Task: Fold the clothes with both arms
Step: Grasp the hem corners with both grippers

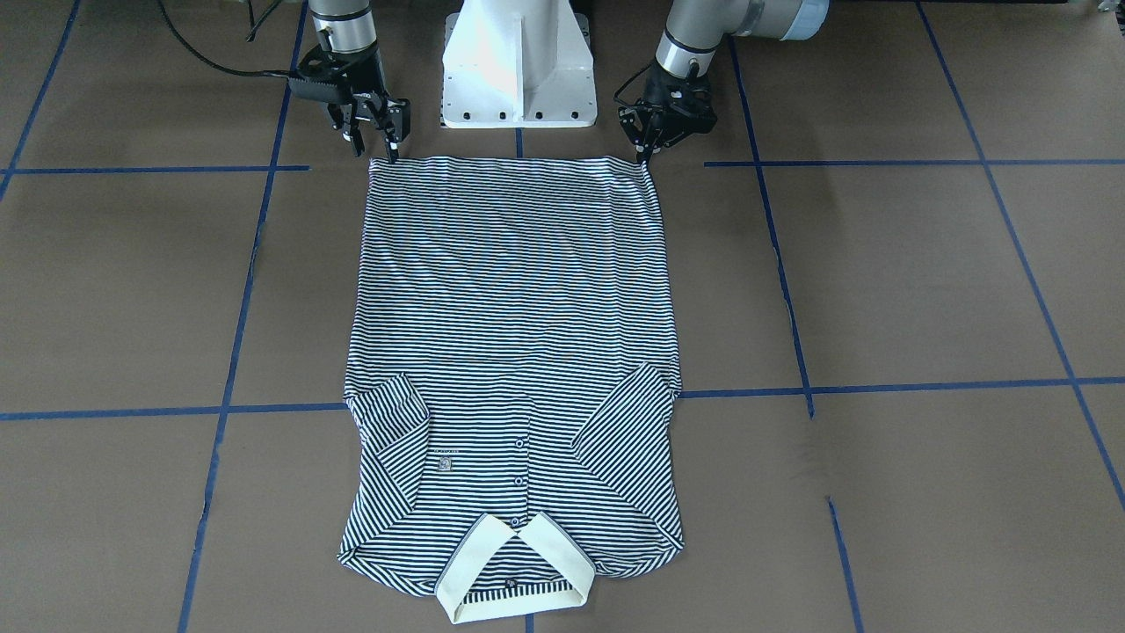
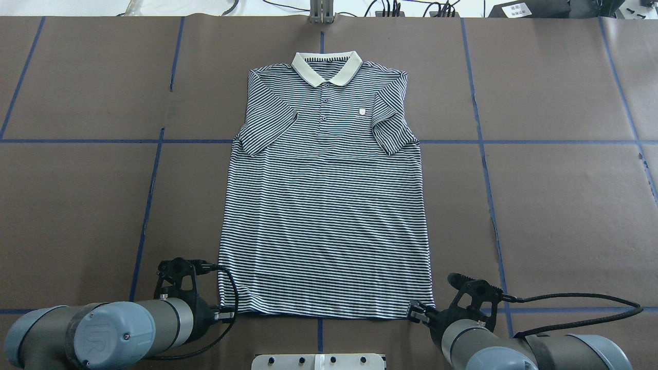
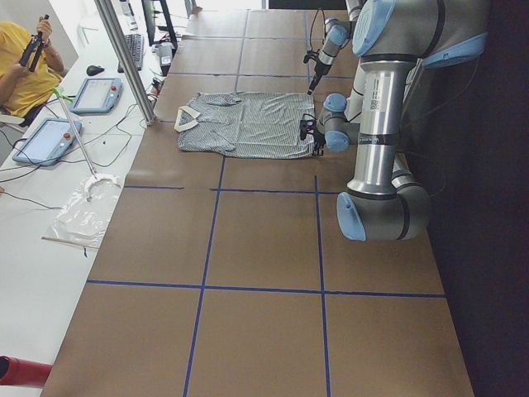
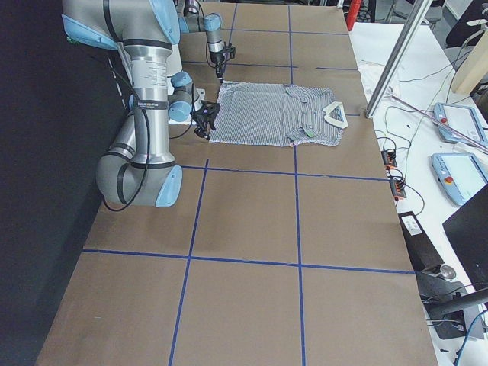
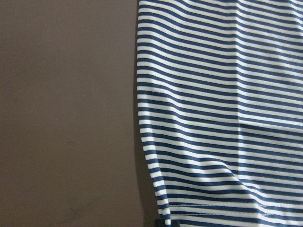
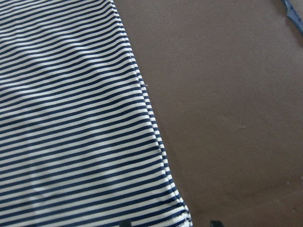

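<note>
Overhead exterior has the polo shirt (image 2: 324, 205) lying flat and face up on the table (image 2: 565, 205), straight out in front of the white pedestal (image 2: 318, 361). Its hem (image 2: 324, 312) is the edge nearest the pedestal and its collar (image 2: 326, 69) the farthest. Both short sleeves (image 2: 267, 126) are tucked in over the chest.

The left gripper (image 1: 646, 151) is down at the hem corner on the pedestal's left. Its jaws look drawn together to a point on that corner, though the bite seems to be only the very edge. The right gripper (image 1: 376, 149) is at the hem corner on the pedestal's right. Its fingers are spread, and its wrist camera shows the corner lying between them with nothing clamped.

What worries me is the mismatch. If the arms lift away from the pedestal now, I'd expect only one corner to rise and the shirt to drag askew. A thin pinch could also slip off, or catch just the top layer so front and back part. A quick swing might flip the sleeves open.
</note>
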Robot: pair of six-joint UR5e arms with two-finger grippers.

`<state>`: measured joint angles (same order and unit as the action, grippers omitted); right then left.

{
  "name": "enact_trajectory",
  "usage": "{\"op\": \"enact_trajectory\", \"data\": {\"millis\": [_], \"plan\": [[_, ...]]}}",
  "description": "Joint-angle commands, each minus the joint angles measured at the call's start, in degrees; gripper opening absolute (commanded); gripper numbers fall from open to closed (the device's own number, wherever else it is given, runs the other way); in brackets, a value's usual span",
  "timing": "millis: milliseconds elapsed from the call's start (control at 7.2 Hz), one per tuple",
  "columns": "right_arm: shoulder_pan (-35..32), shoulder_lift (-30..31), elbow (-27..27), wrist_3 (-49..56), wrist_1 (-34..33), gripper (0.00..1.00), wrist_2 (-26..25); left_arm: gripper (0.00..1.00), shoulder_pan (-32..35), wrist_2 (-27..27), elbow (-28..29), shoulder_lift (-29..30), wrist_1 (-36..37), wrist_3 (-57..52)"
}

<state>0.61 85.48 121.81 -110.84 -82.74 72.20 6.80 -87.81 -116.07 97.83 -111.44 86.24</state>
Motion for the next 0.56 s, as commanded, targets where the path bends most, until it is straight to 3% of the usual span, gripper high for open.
{"op": "enact_trajectory", "data": {"millis": [0, 417], "plan": [[0.2, -0.3, -0.9, -0.1, -0.2, 0.59, -0.3, 0.0, 0.0, 0.0, 0.0, -0.1, 0.0, 0.2], [0.4, -0.5, -1.3, -0.3, -0.2, 0.51, -0.4, 0.0, -0.3, 0.1, -0.3, -0.1, -0.1, 2.1]]}}
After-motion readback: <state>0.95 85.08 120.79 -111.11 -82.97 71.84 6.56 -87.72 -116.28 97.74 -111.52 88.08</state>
